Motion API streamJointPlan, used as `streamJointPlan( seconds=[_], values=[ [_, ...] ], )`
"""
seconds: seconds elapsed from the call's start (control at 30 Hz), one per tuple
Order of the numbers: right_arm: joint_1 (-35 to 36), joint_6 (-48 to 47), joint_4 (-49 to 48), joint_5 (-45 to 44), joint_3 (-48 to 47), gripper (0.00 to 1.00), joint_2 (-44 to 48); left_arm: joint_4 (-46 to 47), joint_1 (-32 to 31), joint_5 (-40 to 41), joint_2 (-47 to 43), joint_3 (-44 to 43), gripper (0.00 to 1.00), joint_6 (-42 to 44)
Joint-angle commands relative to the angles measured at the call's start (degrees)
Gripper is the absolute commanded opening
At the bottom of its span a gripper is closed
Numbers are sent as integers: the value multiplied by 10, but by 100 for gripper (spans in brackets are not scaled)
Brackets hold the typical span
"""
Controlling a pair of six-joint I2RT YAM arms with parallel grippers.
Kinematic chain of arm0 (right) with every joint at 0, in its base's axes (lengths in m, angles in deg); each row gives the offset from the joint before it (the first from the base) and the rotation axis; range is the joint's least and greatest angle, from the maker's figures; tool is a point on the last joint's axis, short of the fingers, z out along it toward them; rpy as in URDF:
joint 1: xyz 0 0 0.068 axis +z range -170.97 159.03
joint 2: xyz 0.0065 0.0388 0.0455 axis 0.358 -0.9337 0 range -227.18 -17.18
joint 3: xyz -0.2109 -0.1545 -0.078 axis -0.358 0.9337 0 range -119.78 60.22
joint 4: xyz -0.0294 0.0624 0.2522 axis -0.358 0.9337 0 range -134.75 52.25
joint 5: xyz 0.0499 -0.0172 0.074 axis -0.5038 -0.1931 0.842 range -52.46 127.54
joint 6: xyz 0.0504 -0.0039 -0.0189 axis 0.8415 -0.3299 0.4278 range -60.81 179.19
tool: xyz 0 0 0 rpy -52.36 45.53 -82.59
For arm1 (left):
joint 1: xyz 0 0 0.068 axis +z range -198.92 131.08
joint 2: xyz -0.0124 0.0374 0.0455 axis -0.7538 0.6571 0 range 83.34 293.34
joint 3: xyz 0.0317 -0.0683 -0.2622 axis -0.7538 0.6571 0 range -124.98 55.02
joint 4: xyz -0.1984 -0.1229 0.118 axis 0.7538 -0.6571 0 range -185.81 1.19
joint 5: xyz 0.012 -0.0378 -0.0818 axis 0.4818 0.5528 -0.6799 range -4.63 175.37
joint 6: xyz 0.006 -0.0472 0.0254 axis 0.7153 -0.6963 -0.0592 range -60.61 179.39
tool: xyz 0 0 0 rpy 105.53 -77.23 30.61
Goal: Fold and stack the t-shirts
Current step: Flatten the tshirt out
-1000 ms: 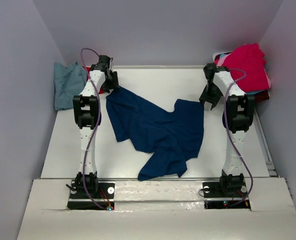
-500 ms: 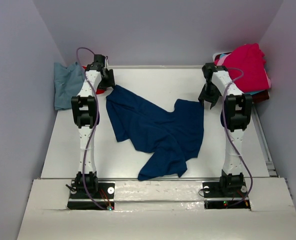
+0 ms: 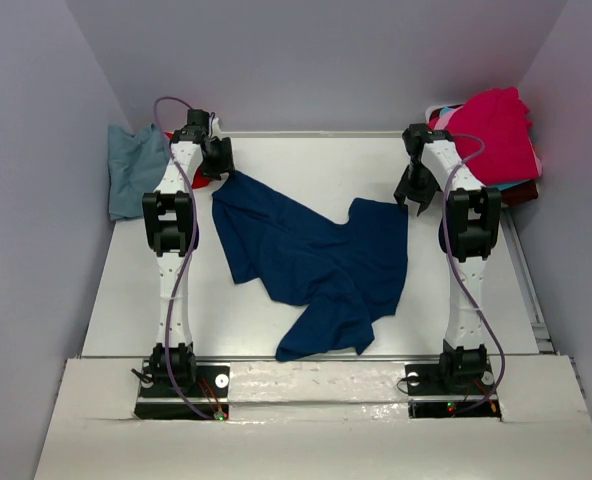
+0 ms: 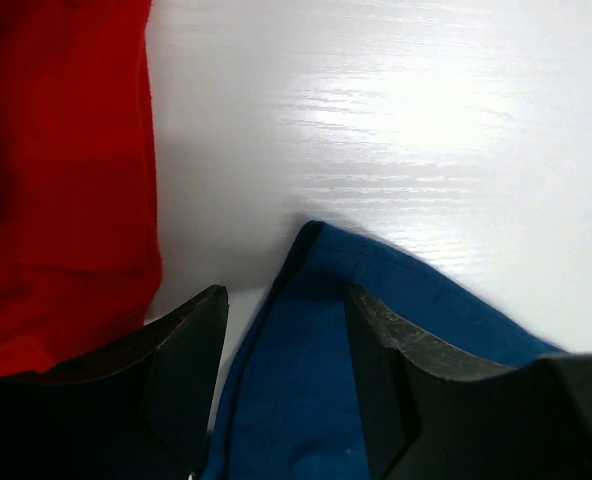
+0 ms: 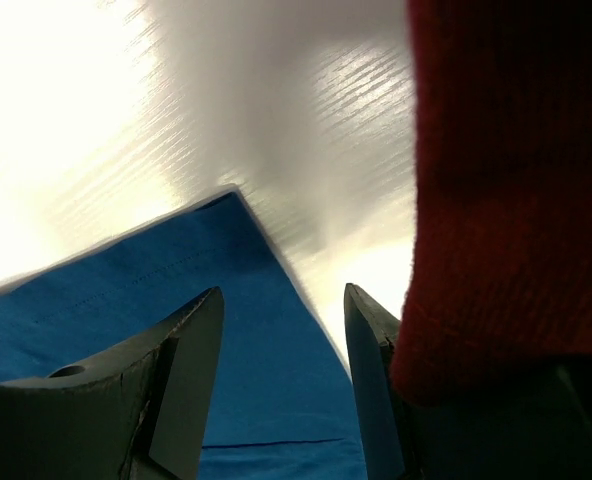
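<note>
A navy t-shirt (image 3: 316, 260) lies crumpled and spread over the middle of the table. My left gripper (image 3: 226, 170) hangs over its far left corner. In the left wrist view that gripper (image 4: 286, 300) is open, and the navy corner (image 4: 326, 350) lies between the fingers without being pinched. My right gripper (image 3: 412, 202) sits at the shirt's far right corner. It (image 5: 282, 295) is open too, straddling the navy edge (image 5: 176, 300). A red t-shirt (image 4: 56, 180) lies just left of the left gripper.
A dusty blue-grey t-shirt (image 3: 136, 170) lies at the back left, at the table's edge. A pile topped by a magenta-red t-shirt (image 3: 491, 135) sits at the back right. Its red cloth (image 5: 516, 180) hangs close beside the right finger. Walls close in on both sides.
The left gripper has shifted slightly left and farther back, over the shirt's corner. The right gripper edged a little farther back. The navy shirt has not moved.
</note>
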Motion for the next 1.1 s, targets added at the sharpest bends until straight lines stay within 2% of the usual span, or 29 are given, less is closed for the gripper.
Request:
streamJointPlan(
  seconds=[0.0,0.83,1.07],
  values=[
    [-12,-6,-5,52,4,57,-42,-4,-1,-44,-1,22,62,6],
    [-7,11,-109,104,137,57,-19,6,-11,-38,-64,109,62,3],
    [-7,14,-113,126,136,55,-21,7,-11,-48,-71,115,62,0]
  ],
)
